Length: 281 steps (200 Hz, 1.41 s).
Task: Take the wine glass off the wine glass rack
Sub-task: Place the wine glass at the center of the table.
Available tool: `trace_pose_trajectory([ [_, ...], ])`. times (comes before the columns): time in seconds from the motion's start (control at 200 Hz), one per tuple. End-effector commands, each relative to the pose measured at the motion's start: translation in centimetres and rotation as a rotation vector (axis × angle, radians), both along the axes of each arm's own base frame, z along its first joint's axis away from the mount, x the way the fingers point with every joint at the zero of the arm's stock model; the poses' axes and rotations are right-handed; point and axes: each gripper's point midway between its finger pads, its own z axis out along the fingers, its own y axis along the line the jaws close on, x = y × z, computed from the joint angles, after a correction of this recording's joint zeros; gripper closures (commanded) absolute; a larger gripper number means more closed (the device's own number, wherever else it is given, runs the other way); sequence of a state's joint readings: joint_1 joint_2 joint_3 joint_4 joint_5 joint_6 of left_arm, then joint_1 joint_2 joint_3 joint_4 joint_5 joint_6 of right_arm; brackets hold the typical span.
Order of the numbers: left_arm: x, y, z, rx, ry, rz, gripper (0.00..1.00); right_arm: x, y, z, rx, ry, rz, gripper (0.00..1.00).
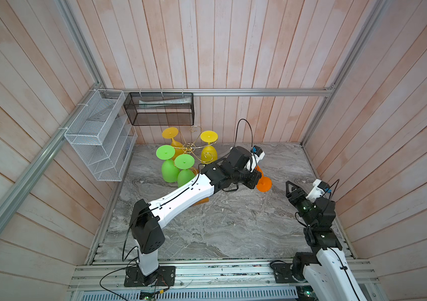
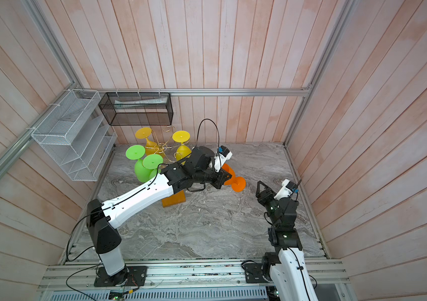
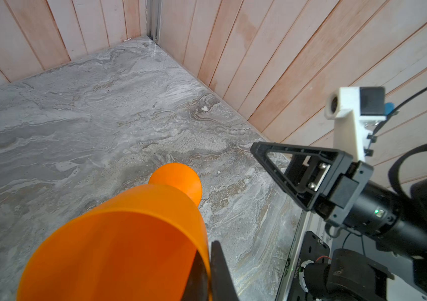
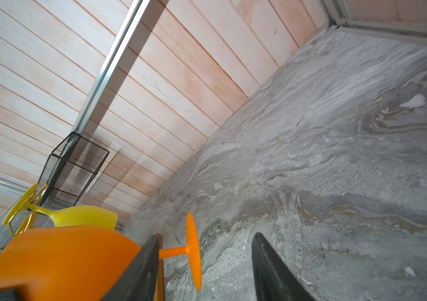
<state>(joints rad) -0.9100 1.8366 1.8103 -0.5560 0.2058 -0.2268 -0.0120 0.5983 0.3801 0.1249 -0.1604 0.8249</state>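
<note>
Marble tabletop: left fingers pinch glass (orange).

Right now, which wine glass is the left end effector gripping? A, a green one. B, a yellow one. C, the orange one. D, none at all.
C: the left end effector is shut on the bowl rim of the orange wine glass, which is off the wine glass rack. The green glasses and yellow glasses hang there untouched.
</note>
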Motion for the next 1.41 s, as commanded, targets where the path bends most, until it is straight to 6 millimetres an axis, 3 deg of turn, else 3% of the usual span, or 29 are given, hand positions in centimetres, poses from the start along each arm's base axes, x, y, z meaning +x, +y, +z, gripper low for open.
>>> trace_pose_trajectory([
  [0.0,0.7,0.7,-2.3,0.109,-0.002,0.027,1.0,0.3,-1.3,-0.2,-0.082,0.058,-0.058,0.41],
  [0.235,1.2,1.6,-6.9,0.303,0.03,0.064,1.0,0.6,-1.2,-1.8,-0.109,0.145,-0.041,0.37],
  [0.39,1.3,1.7,-8.3,0.36,0.04,0.071,1.0,0.5,-1.1,-2.1,-0.118,0.165,-0.036,0.37],
  [1.035,2.1,1.0,-10.3,0.479,0.041,0.058,1.0,-0.3,-0.8,-3.2,-0.139,0.206,-0.018,0.36],
  [1.355,2.5,0.8,-11.0,0.506,0.045,0.057,0.95,-0.5,-0.6,-3.5,-0.14,0.207,-0.011,0.37],
  [1.37,1.2,-0.2,-11.0,0.507,0.038,0.028,0.95,-0.5,-0.6,-3.5,-0.139,0.207,-0.01,0.37],
  [1.401,1.0,-0.3,-11.1,0.509,0.038,0.025,0.95,-0.6,-0.6,-3.5,-0.138,0.207,-0.006,0.37],
])
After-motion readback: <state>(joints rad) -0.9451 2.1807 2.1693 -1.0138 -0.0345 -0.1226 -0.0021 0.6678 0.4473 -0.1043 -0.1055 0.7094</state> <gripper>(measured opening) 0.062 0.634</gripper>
